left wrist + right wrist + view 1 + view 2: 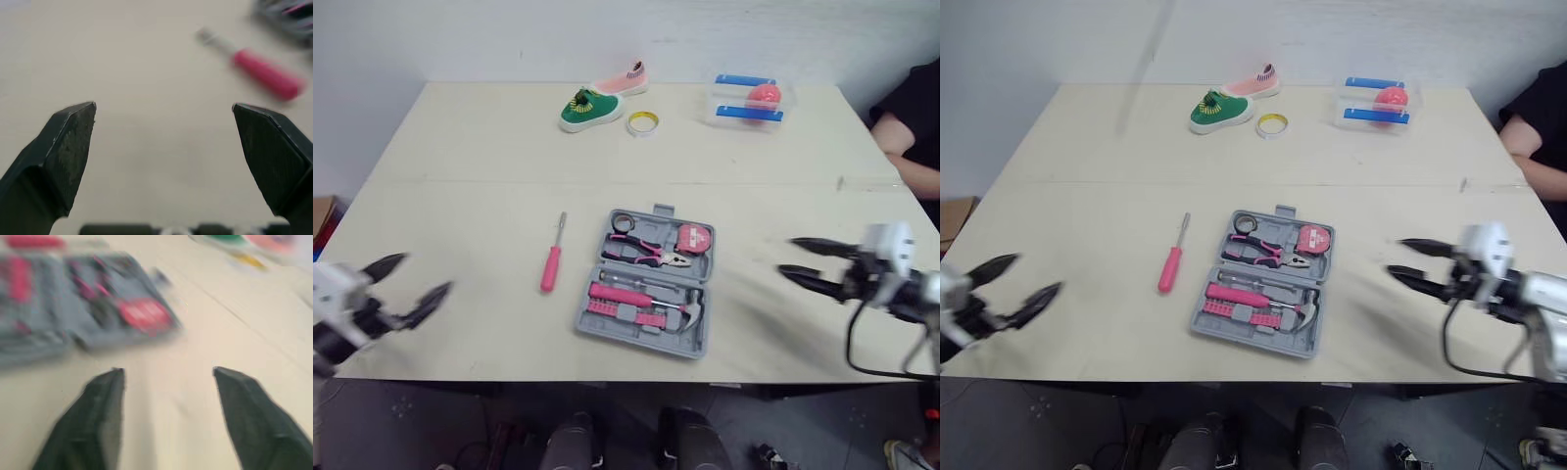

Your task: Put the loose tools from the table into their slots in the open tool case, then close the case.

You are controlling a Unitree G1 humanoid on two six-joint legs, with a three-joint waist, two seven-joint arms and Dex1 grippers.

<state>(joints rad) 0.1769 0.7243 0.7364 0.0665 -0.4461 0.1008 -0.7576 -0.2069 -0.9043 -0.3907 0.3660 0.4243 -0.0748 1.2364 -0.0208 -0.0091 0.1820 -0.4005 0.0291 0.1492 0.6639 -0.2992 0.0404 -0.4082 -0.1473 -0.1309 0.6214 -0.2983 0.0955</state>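
One screwdriver [552, 264], right of left gripper [427, 271] (well apart)

A grey case [634, 333] is laid open and flat near the front middle of the table [460, 196]. Pink-handled pliers [641, 253], a pink tape measure [693, 237] and a pink-handled hammer [619, 292] are seated in it. A pink-handled screwdriver [552, 264] is left loose just left of the case, apart from it, with its shaft pointed away from the robot.

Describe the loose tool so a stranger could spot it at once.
On the beige table, find the open grey tool case near the front edge. On its left lies the screwdriver, alone on bare tabletop: pink handle, thin metal shaft.
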